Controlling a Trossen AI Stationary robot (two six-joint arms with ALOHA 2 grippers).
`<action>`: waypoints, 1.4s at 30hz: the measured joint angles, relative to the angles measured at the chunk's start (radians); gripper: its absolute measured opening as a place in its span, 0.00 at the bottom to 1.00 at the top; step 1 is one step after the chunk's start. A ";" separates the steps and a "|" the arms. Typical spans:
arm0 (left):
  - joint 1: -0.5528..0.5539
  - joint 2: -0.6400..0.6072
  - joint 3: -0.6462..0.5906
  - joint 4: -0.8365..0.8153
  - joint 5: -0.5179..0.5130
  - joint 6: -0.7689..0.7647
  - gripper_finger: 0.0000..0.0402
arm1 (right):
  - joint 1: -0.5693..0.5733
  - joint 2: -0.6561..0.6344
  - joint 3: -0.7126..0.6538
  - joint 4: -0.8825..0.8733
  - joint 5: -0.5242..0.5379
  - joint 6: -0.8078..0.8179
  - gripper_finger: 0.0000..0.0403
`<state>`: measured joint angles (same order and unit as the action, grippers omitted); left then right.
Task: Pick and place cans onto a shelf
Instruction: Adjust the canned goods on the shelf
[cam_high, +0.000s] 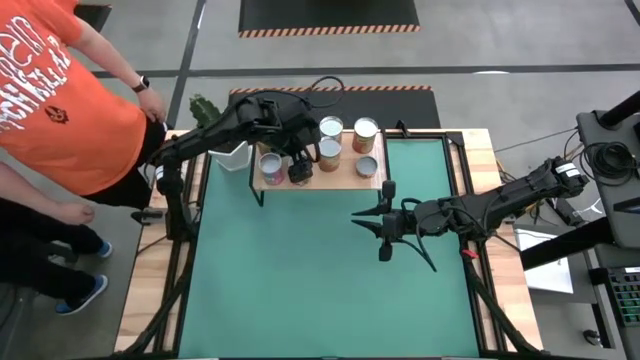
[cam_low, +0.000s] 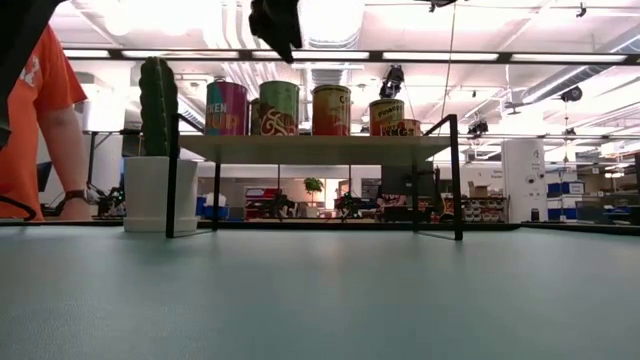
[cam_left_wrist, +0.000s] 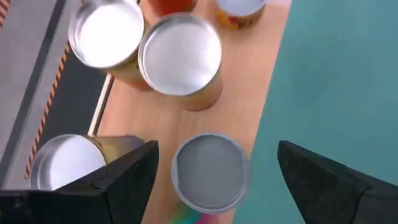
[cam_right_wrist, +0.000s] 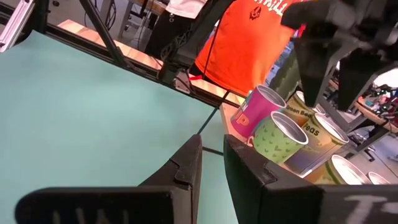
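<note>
High view: left pincer (cam_high: 296, 160) spread above shelf (cam_high: 345, 178) front-edge cans (cam_high: 368, 166); right pincer (cam_high: 385, 218) nearly together over bare mat (cam_high: 300, 290).

Lighting even and bright from overhead; sharpness varies by view.

High view: the table (cam_high: 330, 280) is uniformly lit, with only faint soft shadows beneath the arms. Low view: ceiling strip lights (cam_low: 330, 20) bloom to near white across the top, and the near table surface is softly out of focus. Left wrist view: the can tops (cam_left_wrist: 180, 55) glare almost white, edges smeared; the left gripper's fingers (cam_left_wrist: 124, 180) are dark and blurred. Right wrist view: the right gripper's fingers (cam_right_wrist: 186, 168) are blurred up close, while the cans (cam_right_wrist: 277, 134) beyond read fairly clearly.
</note>
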<state>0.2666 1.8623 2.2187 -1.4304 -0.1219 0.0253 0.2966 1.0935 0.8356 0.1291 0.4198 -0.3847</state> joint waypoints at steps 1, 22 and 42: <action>-0.005 -0.004 0.007 0.000 0.000 0.002 0.77 | 0.000 0.000 0.000 -0.001 0.000 0.001 0.14; -0.520 -0.501 -0.776 0.621 -0.382 -0.103 0.68 | -0.003 0.000 0.008 -0.037 0.012 0.081 0.14; -0.600 -0.835 -1.454 1.110 -0.612 -0.205 0.37 | -0.006 0.125 0.188 -0.241 0.108 0.250 0.02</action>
<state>-0.3332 1.0275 0.7651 -0.3203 -0.7337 -0.1796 0.2901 1.2183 1.0237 -0.1116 0.5278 -0.1344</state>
